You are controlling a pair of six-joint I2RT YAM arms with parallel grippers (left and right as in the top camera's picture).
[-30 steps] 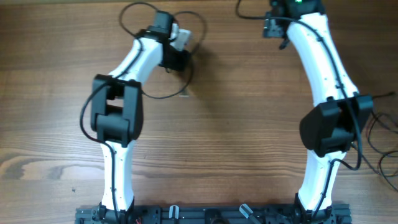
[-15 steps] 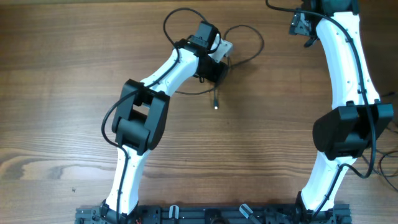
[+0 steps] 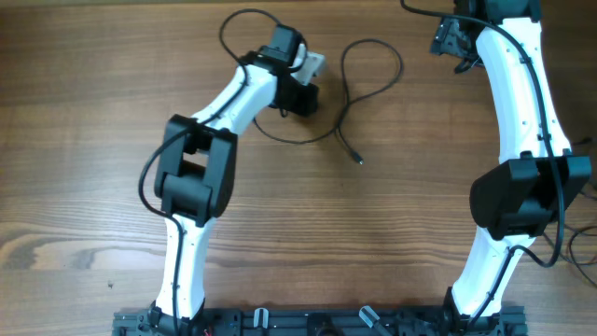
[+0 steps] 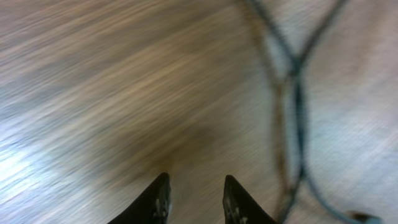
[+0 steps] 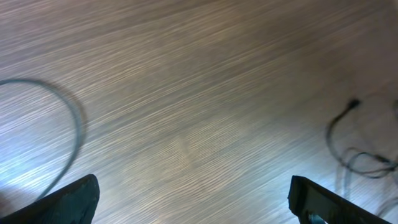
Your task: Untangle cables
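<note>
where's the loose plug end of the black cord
Overhead view: the thin black cord's small plug end lies on the brown wooden table near centre, below its own loop.

Brown wood-grain tabletop [image 3: 373,233] fills overhead view; grain runs left to right, darker swirl near lower left. Wrist views: same wood, blurred, with pale glare patches.

We log a brown wood-grain table [image 3: 373,243] filling the overhead frame. One thin black cable [image 3: 339,133] lies flat on it at upper centre, curled into an open loop. Its plug end [image 3: 359,161] rests toward mid-frame.
</note>
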